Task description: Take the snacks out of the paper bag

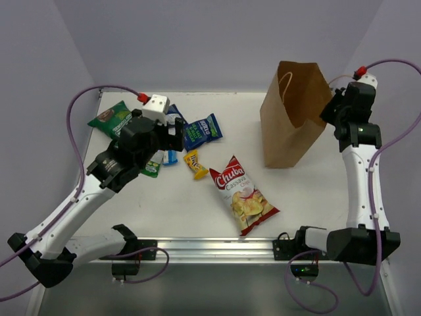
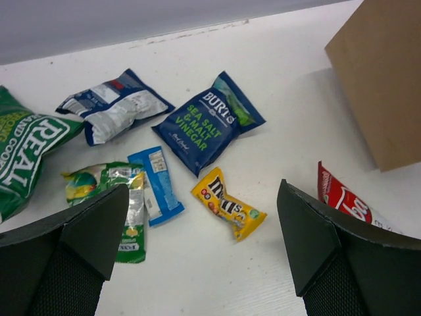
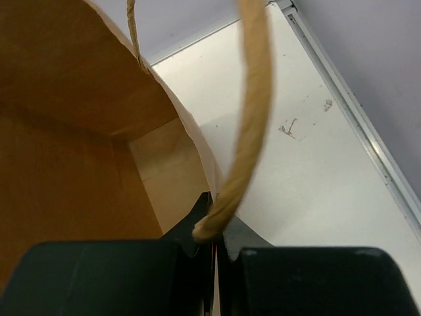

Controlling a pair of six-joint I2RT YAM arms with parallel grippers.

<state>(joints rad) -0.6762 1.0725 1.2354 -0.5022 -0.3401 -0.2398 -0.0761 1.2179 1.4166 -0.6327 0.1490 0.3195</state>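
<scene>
On the white table, left pincer gapes above snacks; right pincer pinches paper bag rim.

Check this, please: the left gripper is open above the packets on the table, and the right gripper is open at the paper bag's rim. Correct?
Not quite: the right gripper is shut on the rim of the paper bag, as the right wrist view shows. The rest holds.
</scene>
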